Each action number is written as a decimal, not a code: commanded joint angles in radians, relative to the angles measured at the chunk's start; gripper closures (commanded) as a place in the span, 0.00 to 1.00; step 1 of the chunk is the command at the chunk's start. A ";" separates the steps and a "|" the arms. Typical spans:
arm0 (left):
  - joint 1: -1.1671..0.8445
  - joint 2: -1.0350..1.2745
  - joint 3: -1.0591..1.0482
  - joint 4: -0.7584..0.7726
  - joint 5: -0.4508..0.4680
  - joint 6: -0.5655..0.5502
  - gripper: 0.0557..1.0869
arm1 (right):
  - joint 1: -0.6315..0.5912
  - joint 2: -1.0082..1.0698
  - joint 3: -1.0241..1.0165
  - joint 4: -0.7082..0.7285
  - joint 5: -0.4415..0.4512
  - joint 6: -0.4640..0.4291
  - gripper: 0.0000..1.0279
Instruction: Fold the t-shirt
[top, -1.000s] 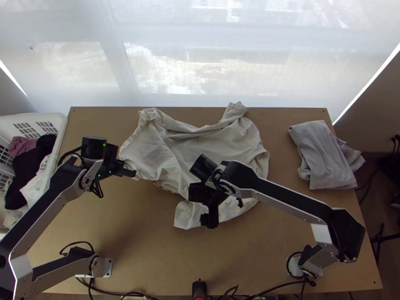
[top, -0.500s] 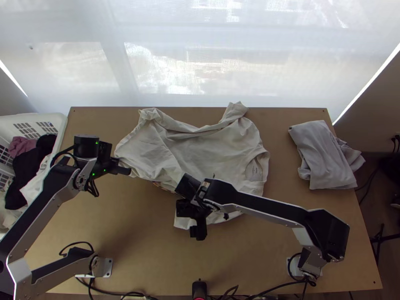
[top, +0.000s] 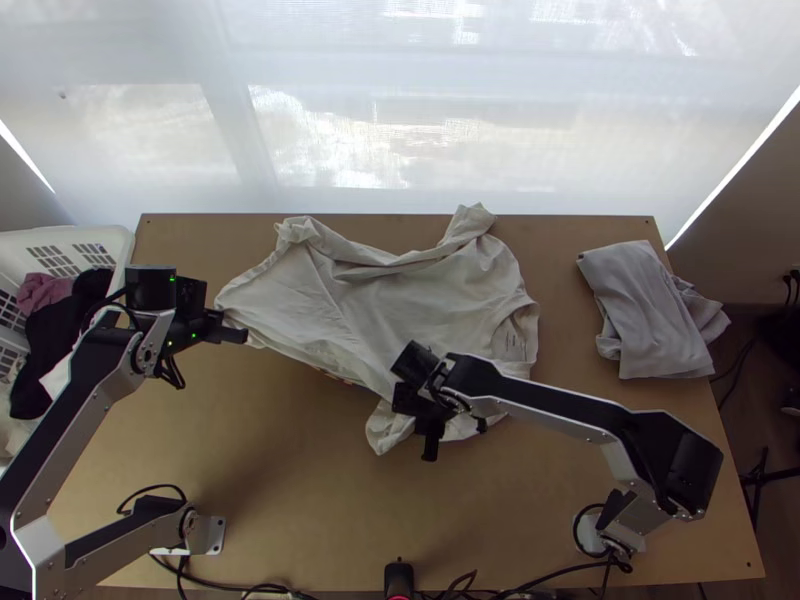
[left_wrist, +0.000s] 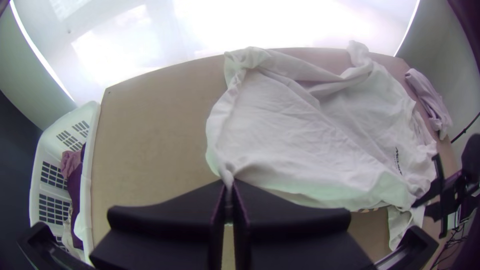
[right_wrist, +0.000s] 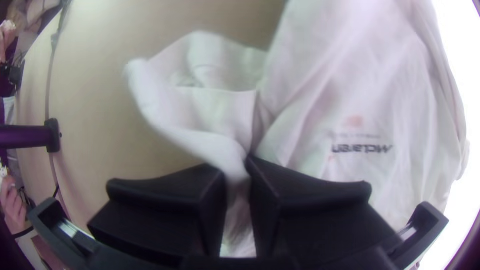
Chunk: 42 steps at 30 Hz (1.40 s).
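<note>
The off-white t-shirt lies wrinkled across the middle of the table, its far edge bunched. At its left corner is my left gripper; in the left wrist view the left gripper is shut on a gathered bit of the shirt. My right gripper is at the shirt's near side, over the sleeve end. In the right wrist view the right gripper is shut on a pinched fold of the shirt, with a loose flap beside it and small print on the fabric.
A folded grey garment lies at the table's right side. The white basket with clothes stands off the left edge. Bare wood stretches along the near side, with cables at the front edge.
My left gripper has moved left, drawing the shirt's left corner outward. The right gripper went left and nearer, then back right and slightly farther off, the near flap shifting with it.
</note>
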 joint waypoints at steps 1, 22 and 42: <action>0.013 -0.022 0.009 -0.029 0.013 0.007 0.97 | -0.175 -0.123 0.011 -0.019 0.007 0.007 0.97; 0.002 -0.292 0.004 -0.271 0.028 0.008 0.97 | -0.222 -0.435 0.064 -0.447 -0.052 -0.170 0.97; -0.044 -0.387 -0.189 -0.285 0.030 0.008 0.97 | -0.133 -0.608 -0.427 -0.334 -0.066 -0.236 0.94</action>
